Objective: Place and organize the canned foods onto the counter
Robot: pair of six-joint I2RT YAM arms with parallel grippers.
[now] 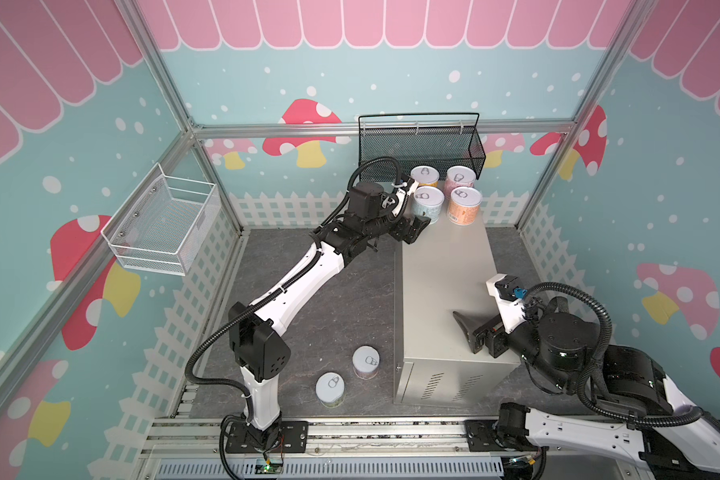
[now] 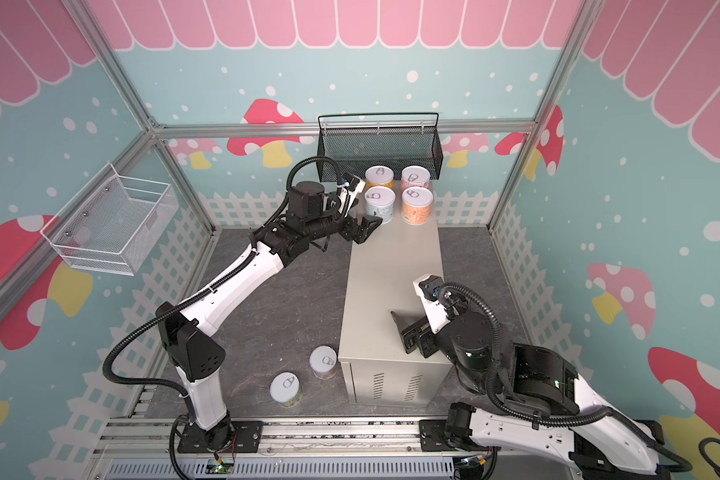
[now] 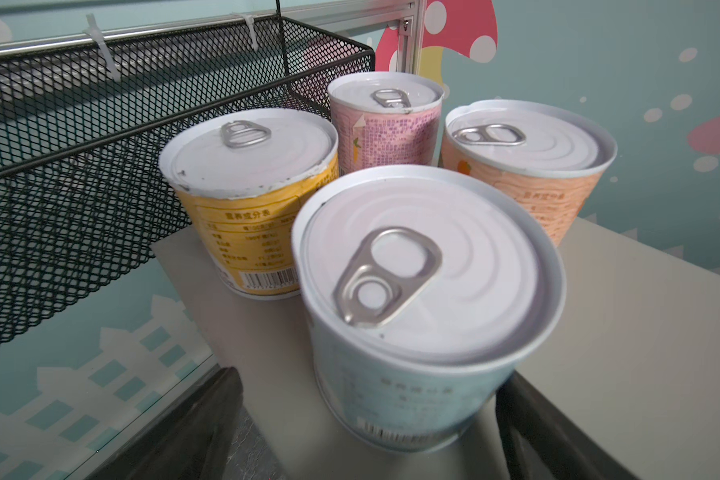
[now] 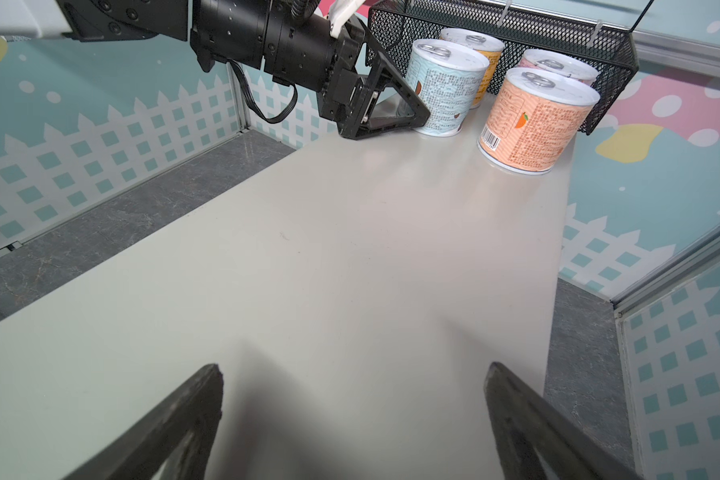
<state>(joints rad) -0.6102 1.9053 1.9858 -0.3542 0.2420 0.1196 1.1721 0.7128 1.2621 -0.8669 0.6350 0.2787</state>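
Canned foods, count six: four upright on the surface (image 1: 445, 270), two upright on the dark floor (image 1: 350, 299)

On the surface, far end: a two-by-two block just in front of the black mesh basket (image 1: 420, 141). The yellow can (image 1: 425, 175) and pink can (image 1: 460, 178) form the back row. The light blue can (image 1: 428, 203) and orange can (image 1: 464, 205) form the front row. Neighbours stand close; whether they touch cannot be told.

On the floor, left of the surface's vented near end: the pink-white can (image 1: 366, 362) stands near that end. The green can (image 1: 330, 388) stands nearer the left arm's base. The two are apart, lids up.

Left pincer (image 3: 371, 372): jaws apart, astride the light blue can, low on its wall. The left wrist view shows a clear gap between one finger (image 3: 200, 415) and the can. The other finger (image 3: 558, 436) lies close to the label; contact cannot be told. The can's base sits flat on the surface.

Right pincer (image 4: 355, 368): jaws apart with only bare surface between them. It hangs over the near part of the surface, well apart from the block of four.

White wire basket (image 1: 163, 220): mounted on the left wall
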